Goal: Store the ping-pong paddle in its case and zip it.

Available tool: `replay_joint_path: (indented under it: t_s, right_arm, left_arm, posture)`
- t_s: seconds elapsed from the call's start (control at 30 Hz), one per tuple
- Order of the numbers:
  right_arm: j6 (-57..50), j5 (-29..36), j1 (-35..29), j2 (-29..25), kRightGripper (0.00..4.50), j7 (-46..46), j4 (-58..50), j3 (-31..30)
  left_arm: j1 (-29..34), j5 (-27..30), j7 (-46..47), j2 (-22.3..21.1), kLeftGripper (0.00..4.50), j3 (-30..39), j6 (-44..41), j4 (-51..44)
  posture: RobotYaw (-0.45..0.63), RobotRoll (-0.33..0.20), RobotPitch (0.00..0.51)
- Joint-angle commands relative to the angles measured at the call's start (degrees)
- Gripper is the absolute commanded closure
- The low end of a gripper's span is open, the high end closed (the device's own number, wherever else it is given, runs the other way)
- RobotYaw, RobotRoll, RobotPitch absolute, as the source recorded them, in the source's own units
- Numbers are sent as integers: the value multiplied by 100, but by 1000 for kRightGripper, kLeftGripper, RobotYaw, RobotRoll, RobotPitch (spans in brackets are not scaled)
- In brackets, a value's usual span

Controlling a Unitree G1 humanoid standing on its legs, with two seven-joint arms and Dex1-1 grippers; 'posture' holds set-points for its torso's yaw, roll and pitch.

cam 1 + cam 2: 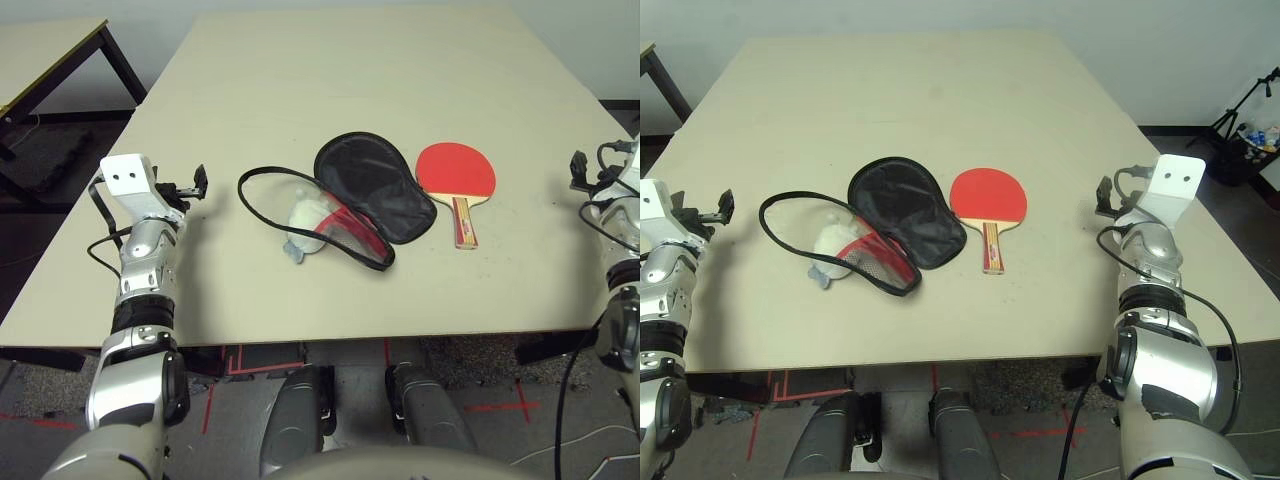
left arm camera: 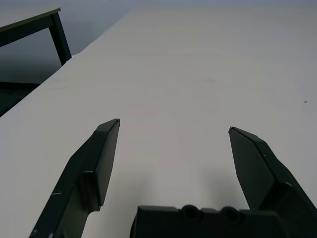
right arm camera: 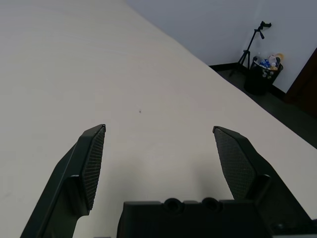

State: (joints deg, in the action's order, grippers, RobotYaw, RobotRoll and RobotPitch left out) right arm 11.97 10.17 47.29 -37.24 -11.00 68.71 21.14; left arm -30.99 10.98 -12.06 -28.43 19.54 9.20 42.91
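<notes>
The ping-pong paddle (image 1: 455, 172) lies flat in the middle of the table, red face up, its striped wooden handle pointing toward me. Touching its left side is the case (image 1: 372, 187), lying open with the black lining up; its red mesh-pocket half (image 1: 352, 232) and black zipper edge (image 1: 262, 205) spread out to the left. A pale plush ball charm (image 1: 306, 226) rests inside the zipper loop. My left gripper (image 2: 173, 130) hovers open near the table's left edge, well clear of the case. At the right edge my right gripper (image 3: 159, 130) is open too, and it holds nothing.
The table (image 1: 330, 80) is beige, with wide bare surface behind the objects. A second table (image 1: 60, 50) stands at the far left. A tripod and a bin (image 3: 262, 72) stand on the floor beyond the right side.
</notes>
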Motion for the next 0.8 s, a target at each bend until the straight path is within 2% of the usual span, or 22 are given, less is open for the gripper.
replay_joint_path:
  t_s: [0.03,0.2,0.37,0.47,0.57,0.7,0.8]
  right_arm:
    - [3,-36,8,-62,16,-29,153,-3]
    - [-81,39,52,-43,16,-52,122,36]
    - [-456,54,258,-86,16,-124,12,-14]
    - [-1501,-23,501,-115,16,-479,-329,-276]
    - [-2510,-32,468,-94,16,-643,-1057,-483]
    - [-4429,90,181,-83,16,-818,-2824,-794]
    - [-5763,265,-135,21,16,-743,-4180,-882]
  left_arm:
    - [123,32,27,-34,0,51,-112,-91]
    - [83,80,-75,-31,0,14,-239,-98]
    - [-394,152,-464,-314,0,-20,-497,-40]
    - [-1531,187,-1758,-827,0,-372,-1151,280]
    - [-2220,4,-2579,-1148,0,-709,-1429,589]
    - [-3002,-197,-3524,-1238,0,-1195,-1708,836]
    - [-3182,-199,-4056,-1205,0,-1402,-1826,853]
  posture:
    - [-66,0,126]
    - [-73,0,130]
    - [-80,0,123]
    - [-102,0,117]
    - [-126,0,110]
    - [-138,0,104]
    - [-145,0,94]
